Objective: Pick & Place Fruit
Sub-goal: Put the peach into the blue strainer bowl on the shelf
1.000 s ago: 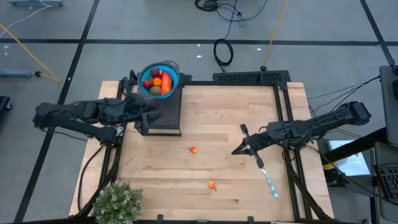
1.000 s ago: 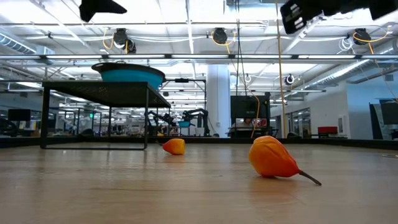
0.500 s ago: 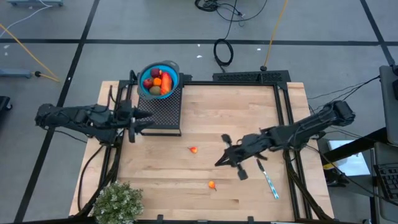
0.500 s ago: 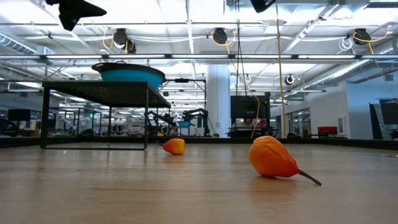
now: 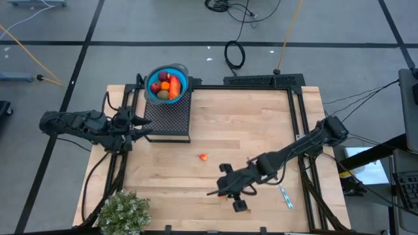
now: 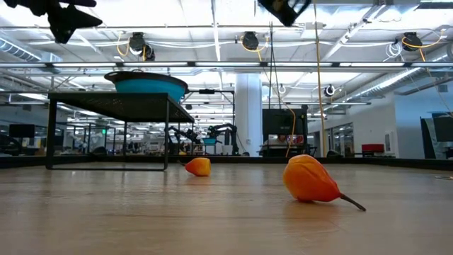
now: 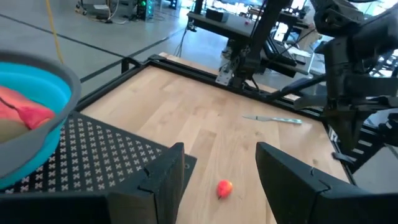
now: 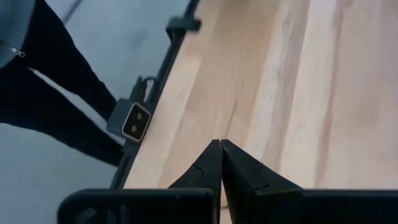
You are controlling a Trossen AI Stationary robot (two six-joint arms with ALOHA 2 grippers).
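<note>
The right pincer (image 5: 212, 193), pressed together, was found beside the orange fruit; the left pincer (image 5: 145, 123), spread, beside the bowl (image 5: 167, 83).

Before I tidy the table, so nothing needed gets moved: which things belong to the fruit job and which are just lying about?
Job:
- two orange bits loose on the table
- fruit already in the blue bowl
- black rack under the bowl

Lying about:
- utensil
- plant
</note>
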